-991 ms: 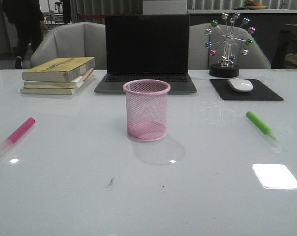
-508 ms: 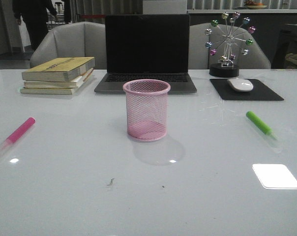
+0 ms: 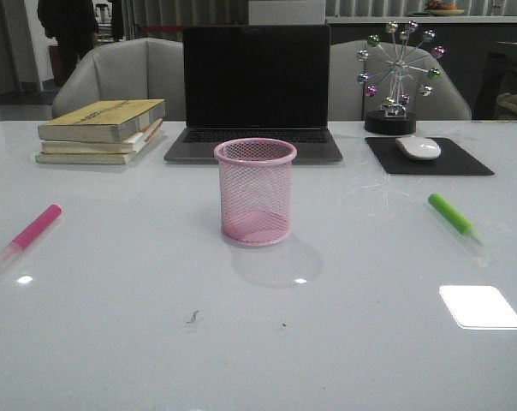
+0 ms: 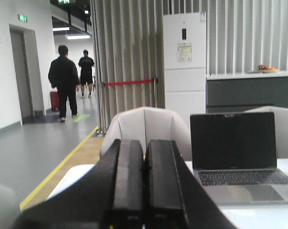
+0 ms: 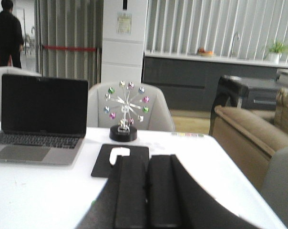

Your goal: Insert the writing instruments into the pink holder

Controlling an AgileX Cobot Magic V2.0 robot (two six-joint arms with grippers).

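The pink holder (image 3: 255, 192) stands upright and empty near the middle of the white worktop (image 3: 258, 342), in front of the open laptop (image 3: 255, 90). The pink marker (image 3: 29, 235) lies flat well off to the robot's left, and the green marker (image 3: 454, 216) lies flat well off to the right, each apart from the cup and from everything else. Neither has been picked up, so the task looks to be at its very start. Both markers seem light, stiff plastic barrels that may roll on the glossy surface; their clear caps are hard to make out against the worktop, so the coloured body near its middle looks the safer place to pinch, across the barrel. The mesh cup is probably light too and could tip or slide if a pen is pushed against its rim instead of dropped in from above. In its wrist view the left hand (image 4: 144, 183) shows its two black fingers pressed together with nothing between them, raised and facing the room beyond the worktop. The right hand (image 5: 146, 191) is likewise closed on nothing, fingers touching, looking over the mouse pad (image 5: 120, 161) and the ferris-wheel ornament (image 5: 124, 117).
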